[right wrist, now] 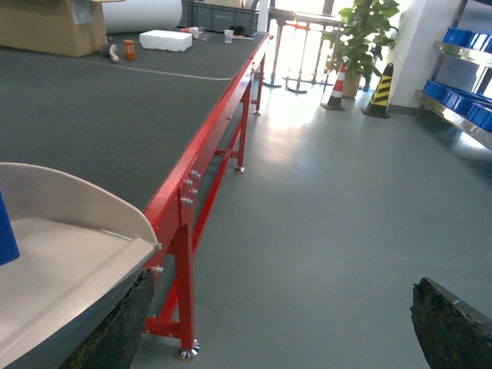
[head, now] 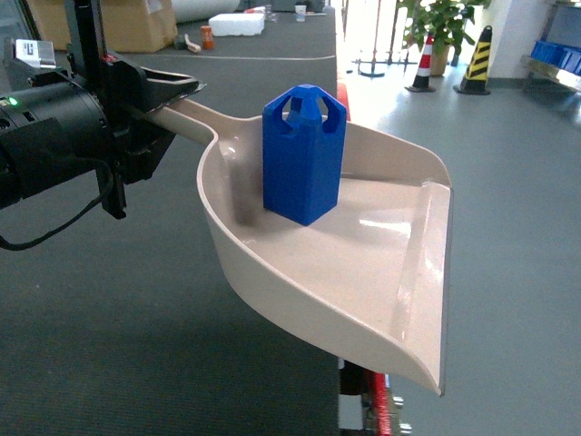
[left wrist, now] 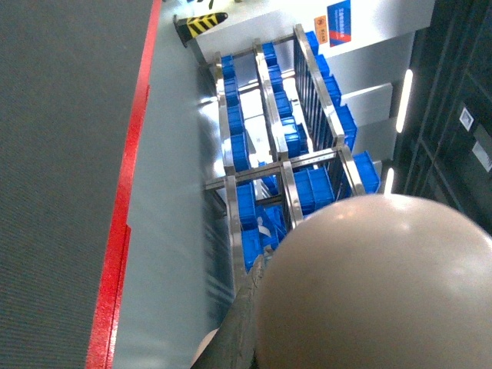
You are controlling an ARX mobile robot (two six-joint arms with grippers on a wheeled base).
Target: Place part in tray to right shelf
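Bright-blue faceted plastic block [head: 304, 154] upright (no legible writing) in beige dustpan-shaped tray [head: 363, 272], left gripper [head: 159, 100] clamping its handle upper left, right gripper's [right wrist: 277, 330] dark fingers wide apart.

Blue part [head: 304, 154] upright in tray [head: 363, 263]

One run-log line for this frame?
left gripper: shut on tray handle | part: upright in tray | right shelf: not reached

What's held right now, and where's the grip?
The left gripper holds the tray by its handle end; the part stands upright inside. The right gripper is open, empty.
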